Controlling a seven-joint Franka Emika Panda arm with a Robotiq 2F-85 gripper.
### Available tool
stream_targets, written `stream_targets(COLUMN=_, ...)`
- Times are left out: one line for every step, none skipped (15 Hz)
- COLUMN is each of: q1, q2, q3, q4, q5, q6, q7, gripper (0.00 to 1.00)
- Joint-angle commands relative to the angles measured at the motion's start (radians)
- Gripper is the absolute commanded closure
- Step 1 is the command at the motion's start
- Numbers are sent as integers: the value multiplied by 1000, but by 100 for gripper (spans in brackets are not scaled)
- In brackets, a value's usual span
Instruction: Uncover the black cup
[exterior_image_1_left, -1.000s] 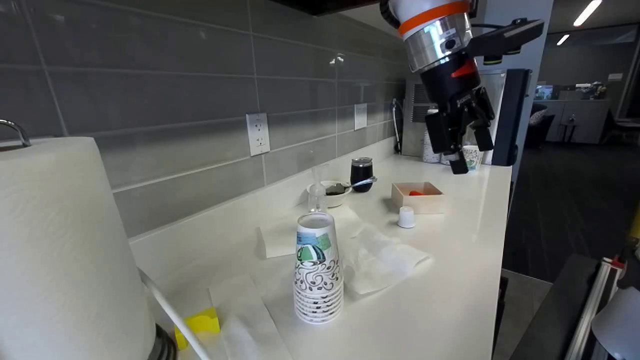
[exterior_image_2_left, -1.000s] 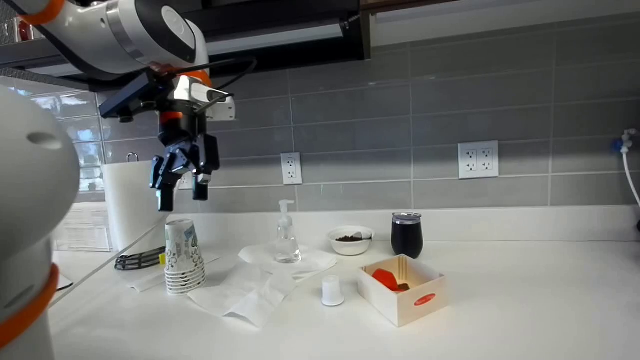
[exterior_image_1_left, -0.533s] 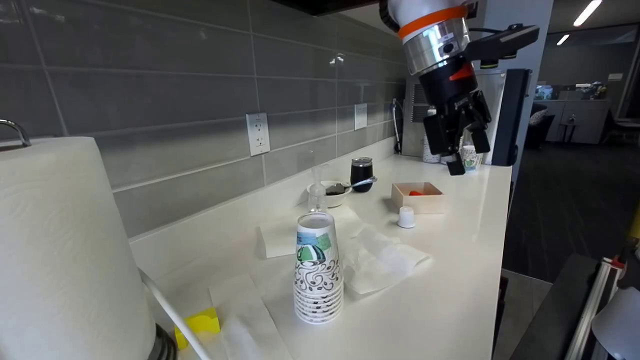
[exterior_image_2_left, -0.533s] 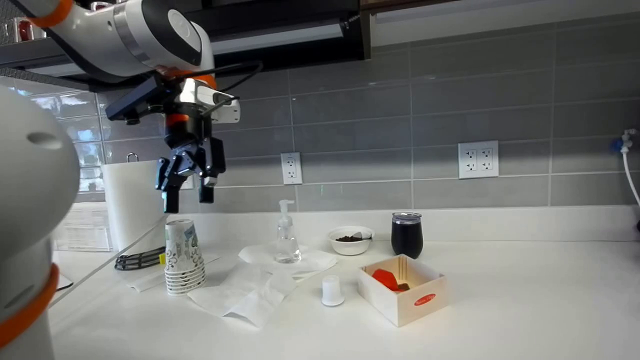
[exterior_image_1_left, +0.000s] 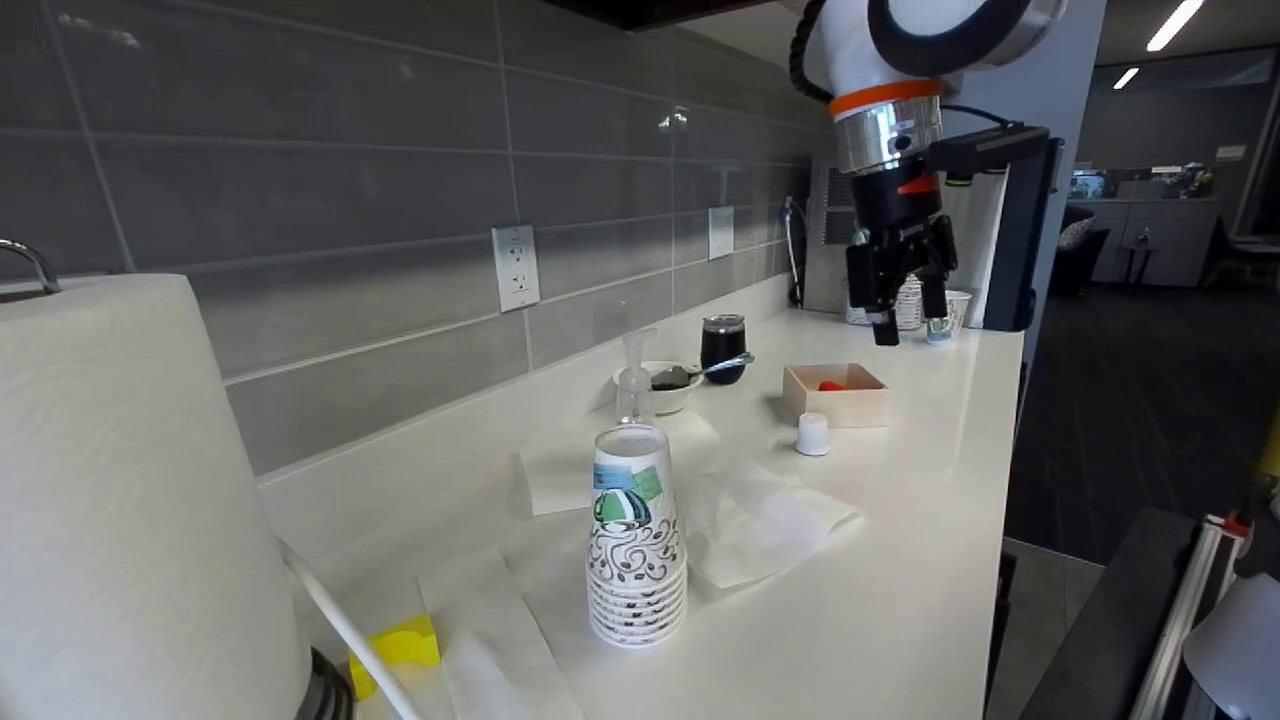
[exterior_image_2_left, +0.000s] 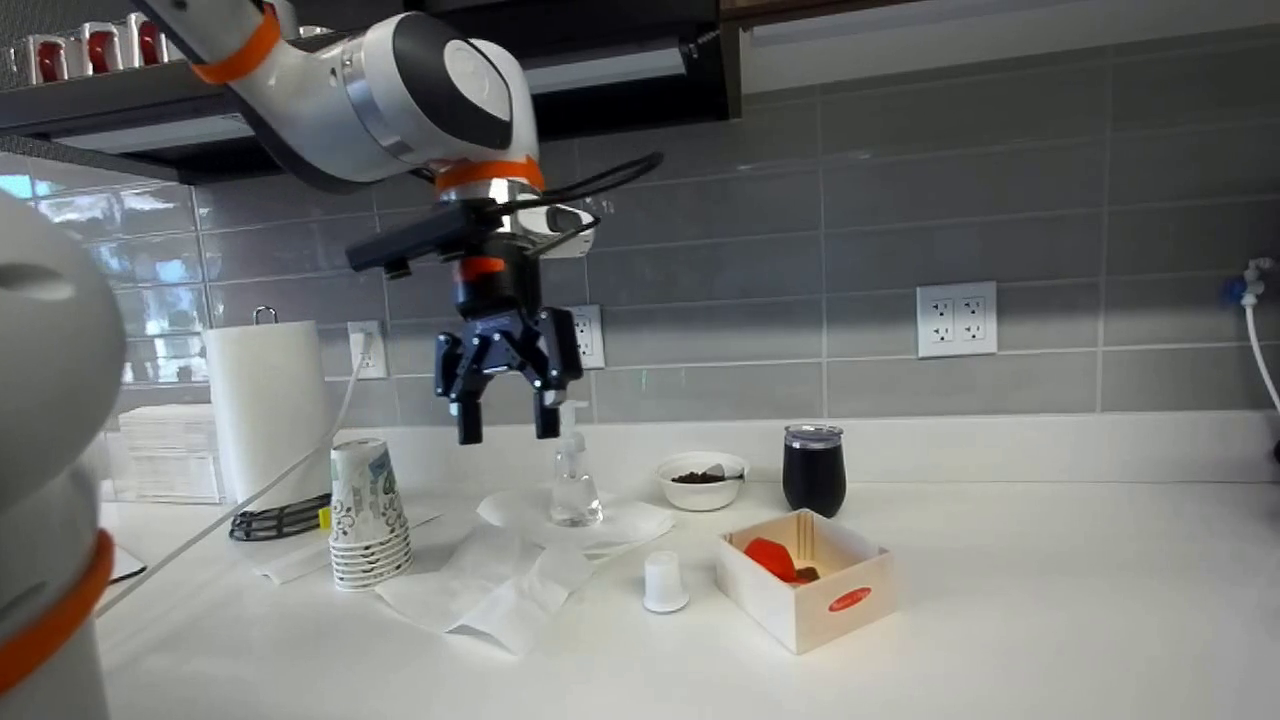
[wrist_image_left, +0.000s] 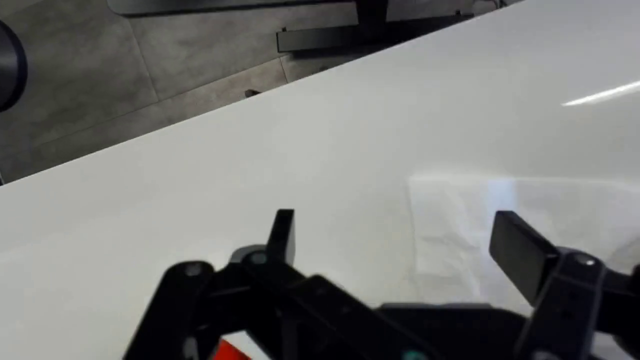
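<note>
The black cup (exterior_image_2_left: 814, 478) stands upright on the counter by the backsplash, behind the wooden box; it also shows in an exterior view (exterior_image_1_left: 722, 352). A clear lid with a silvery rim (exterior_image_2_left: 813, 436) sits on its top. My gripper (exterior_image_2_left: 508, 432) hangs well above the counter, over the napkins and in front of the soap bottle, to the left of the black cup in that view. It also shows in an exterior view (exterior_image_1_left: 911, 325) and in the wrist view (wrist_image_left: 395, 215). Its fingers are spread apart with nothing between them. The black cup is out of the wrist view.
A wooden box (exterior_image_2_left: 845, 605) with red items stands before the cup. Nearby are a white bowl with a spoon (exterior_image_2_left: 700, 495), a small white cup (exterior_image_2_left: 663, 580), a soap bottle (exterior_image_2_left: 575, 490), crumpled napkins (exterior_image_2_left: 500, 600), a paper-cup stack (exterior_image_2_left: 370, 515) and a paper-towel roll (exterior_image_1_left: 130, 480).
My open gripper has moved along the counter from above the paper-cup stack toward the soap bottle and the black cup's side, and has turned somewhat. The objects on the counter have not moved.
</note>
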Motion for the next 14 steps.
stream_targets(q1=-72, q2=71, q3=-86, q4=20, q5=-66, q6=153, q7=-87, gripper=0)
stream_targets(q1=-88, q2=101, q3=-113, q4=34, q5=-75, q6=201, q7=-122, gripper=0)
stream_targets(q1=-98, q2=127, q3=-137, q4=45, q5=-76, q6=245, q7=-153, gripper=0)
stream_targets(q1=-107, q2=159, q3=-159, q4=60, q5=-73, q6=298, q7=-188, gripper=0)
stream_targets(q1=-110, q2=192, q3=-179, q4=76, q5=-62, q6=349, q7=-224, gripper=0)
stream_targets(q1=-108, q2=231, q3=-196, q4=96, q5=-52, q6=401, q7=-260, gripper=0)
stream_targets(q1=-100, q2=271, q3=-214, q4=119, q5=-31, q6=446, q7=-300, gripper=0)
stream_targets(q1=-91, q2=317, q3=-224, q4=147, q5=-13, q6=486, q7=-331, gripper=0)
stream_targets(q1=-84, q2=355, q3=-232, q4=173, q5=5, q6=519, q7=-361, gripper=0)
stream_targets(q1=-79, q2=401, q3=-234, q4=204, q5=23, q6=549, q7=-384, gripper=0)
stream_targets(q1=-74, q2=437, q3=-234, q4=231, q5=46, q6=572, q7=-409, gripper=0)
stream_targets(q1=-69, q2=480, q3=-232, q4=262, q5=77, q6=597, q7=-436, gripper=0)
stream_targets(q1=-68, q2=516, q3=-226, q4=290, q5=107, q6=616, q7=-459, gripper=0)
stream_targets(q1=-68, q2=550, q3=-220, q4=318, q5=141, q6=629, q7=-484, gripper=0)
